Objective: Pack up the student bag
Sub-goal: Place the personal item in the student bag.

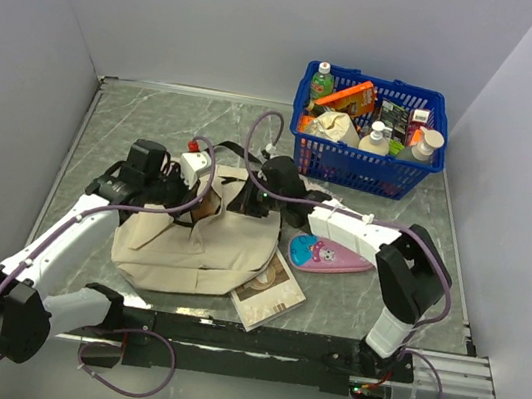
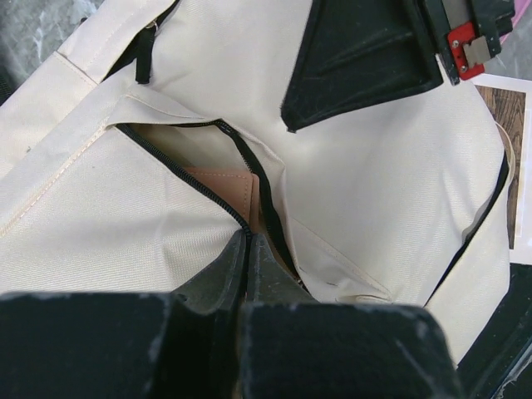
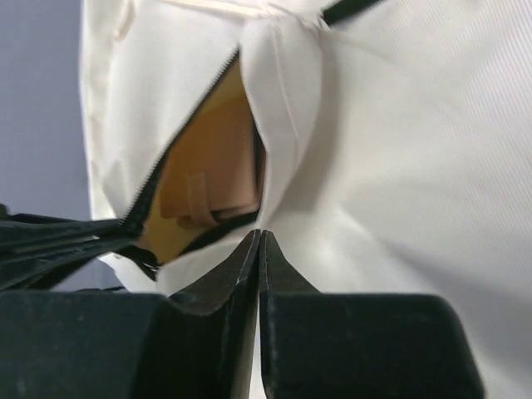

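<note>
The student bag (image 1: pixel 193 244), beige with black zipper trim, lies in the middle of the table. Its pocket is unzipped, and a tan flat item (image 2: pixel 223 186) shows inside. My left gripper (image 1: pixel 184 185) is over the bag's upper left. In the left wrist view (image 2: pixel 248 239) its jaws are shut on the zipper edge of the opening. My right gripper (image 1: pixel 261 187) is at the bag's upper right. In the right wrist view (image 3: pixel 260 236) it is shut on the beige fabric (image 3: pixel 416 150) by the opening, with the tan item (image 3: pixel 212 179) just beyond.
A pink pencil case (image 1: pixel 329 257) lies right of the bag. A brown-covered book (image 1: pixel 269 292) lies partly under the bag's lower right corner. A blue basket (image 1: pixel 360 169) holding bottles and packets stands at the back right. Grey walls enclose the table.
</note>
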You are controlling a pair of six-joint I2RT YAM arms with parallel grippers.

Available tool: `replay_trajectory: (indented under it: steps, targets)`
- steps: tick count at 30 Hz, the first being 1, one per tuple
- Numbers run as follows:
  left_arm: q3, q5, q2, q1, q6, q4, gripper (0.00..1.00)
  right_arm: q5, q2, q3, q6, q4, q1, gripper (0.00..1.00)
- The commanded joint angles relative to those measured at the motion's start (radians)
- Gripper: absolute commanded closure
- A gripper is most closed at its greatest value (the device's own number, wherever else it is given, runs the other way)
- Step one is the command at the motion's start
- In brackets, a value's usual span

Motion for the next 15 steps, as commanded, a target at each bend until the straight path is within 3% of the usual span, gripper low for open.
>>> replay_trajectory:
  steps: [1,11,13,15]
  targets:
    - [0.014,0.04,-0.022,-0.003,0.017,0.048,0.99,0.014,0.02,0.045,-0.035,-0.02,0.002,0.94]
    - [0.023,0.064,-0.022,-0.003,0.015,0.043,0.99,-0.053,0.201,0.241,-0.022,-0.005,0.069,1.0]
    - [0.023,0.084,-0.019,-0.003,0.023,0.039,0.99,-0.089,0.202,0.237,-0.024,0.064,0.079,1.0]
    - [0.018,0.091,-0.019,-0.002,0.03,0.037,0.93,-0.078,0.161,0.18,-0.03,0.084,0.076,1.0]
